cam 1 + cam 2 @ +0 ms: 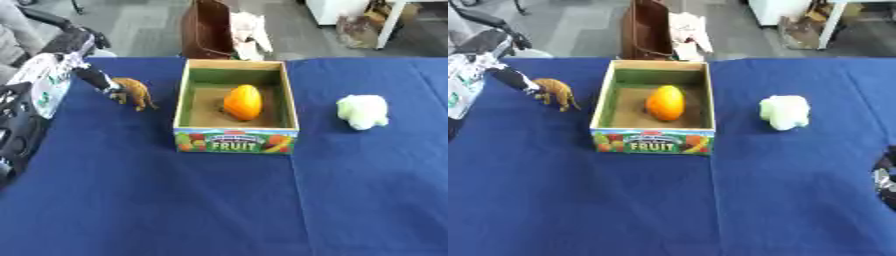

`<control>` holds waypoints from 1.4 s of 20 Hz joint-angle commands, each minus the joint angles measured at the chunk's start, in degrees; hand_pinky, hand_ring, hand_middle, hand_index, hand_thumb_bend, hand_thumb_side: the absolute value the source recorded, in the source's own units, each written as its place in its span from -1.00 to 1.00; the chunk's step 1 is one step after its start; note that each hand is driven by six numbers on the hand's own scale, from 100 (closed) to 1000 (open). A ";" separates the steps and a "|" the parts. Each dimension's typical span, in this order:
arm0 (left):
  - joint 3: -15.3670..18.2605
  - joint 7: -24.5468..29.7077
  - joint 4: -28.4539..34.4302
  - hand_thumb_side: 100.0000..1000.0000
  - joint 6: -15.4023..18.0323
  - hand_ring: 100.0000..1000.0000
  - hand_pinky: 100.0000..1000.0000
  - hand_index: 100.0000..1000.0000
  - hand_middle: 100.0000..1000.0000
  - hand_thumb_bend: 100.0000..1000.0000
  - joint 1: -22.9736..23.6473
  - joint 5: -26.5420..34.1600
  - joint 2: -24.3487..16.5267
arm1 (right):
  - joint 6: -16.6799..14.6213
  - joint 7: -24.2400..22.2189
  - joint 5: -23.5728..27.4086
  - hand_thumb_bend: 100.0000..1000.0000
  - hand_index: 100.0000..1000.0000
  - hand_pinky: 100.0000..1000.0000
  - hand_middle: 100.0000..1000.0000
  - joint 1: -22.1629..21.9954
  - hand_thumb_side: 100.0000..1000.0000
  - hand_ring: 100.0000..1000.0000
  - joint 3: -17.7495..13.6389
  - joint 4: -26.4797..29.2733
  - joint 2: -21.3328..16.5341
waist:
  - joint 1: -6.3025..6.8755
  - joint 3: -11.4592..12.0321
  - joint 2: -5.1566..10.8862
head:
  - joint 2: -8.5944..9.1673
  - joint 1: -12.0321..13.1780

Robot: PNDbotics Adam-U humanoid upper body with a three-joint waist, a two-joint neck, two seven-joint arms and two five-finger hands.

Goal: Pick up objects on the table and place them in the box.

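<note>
Three objects in play on the blue-clothed table (157,210). One, an orange fruit (242,101), already lies inside the wooden box (181,107), roughly centred on its brown floor. Box open-topped, green inner walls, front panel printed with fruit pictures and the word FRUIT. It stands mid-table, towards the far side.

Second: a brown toy animal (136,93), four-legged, upright on the cloth just left of the box, not touching it. Left hand (94,78) comes in from the left edge, dark fingers reaching towards the animal's head end; fingertips meet or nearly meet it. Cannot tell whether the fingers are closed round the toy, only touching it or still short of it. White and black arm casing fills the left margin behind the hand.

Third: a pale green-white lumpy object (784,112), soft-looking, kind unclear, on the cloth to the right of the box, well apart from it.

Right hand (885,178) shows only as a dark sliver at the right edge of the right eye view, low, near the table; finger state cannot be told.
</note>
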State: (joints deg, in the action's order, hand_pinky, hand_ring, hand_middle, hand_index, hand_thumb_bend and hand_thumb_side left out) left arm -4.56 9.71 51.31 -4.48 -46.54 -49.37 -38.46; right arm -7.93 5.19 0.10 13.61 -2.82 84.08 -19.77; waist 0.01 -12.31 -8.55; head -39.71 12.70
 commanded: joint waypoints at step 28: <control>0.57 -7.37 -2.69 -0.68 -3.25 -0.77 -0.21 -0.39 -0.87 -0.25 -1.21 -2.94 1.45 | -0.50 -0.43 -0.18 -1.00 0.38 0.00 0.19 1.90 -1.00 0.36 -0.20 0.43 -1.30 | -0.57 -1.61 -1.51 | 1.56 0.22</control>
State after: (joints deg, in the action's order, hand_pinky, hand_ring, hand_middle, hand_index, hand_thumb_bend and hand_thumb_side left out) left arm -4.59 2.41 46.94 -7.23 -46.85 -52.59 -35.23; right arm -8.28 4.83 0.10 14.71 -2.78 84.00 -19.83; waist -0.49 -13.98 -11.13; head -38.68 12.95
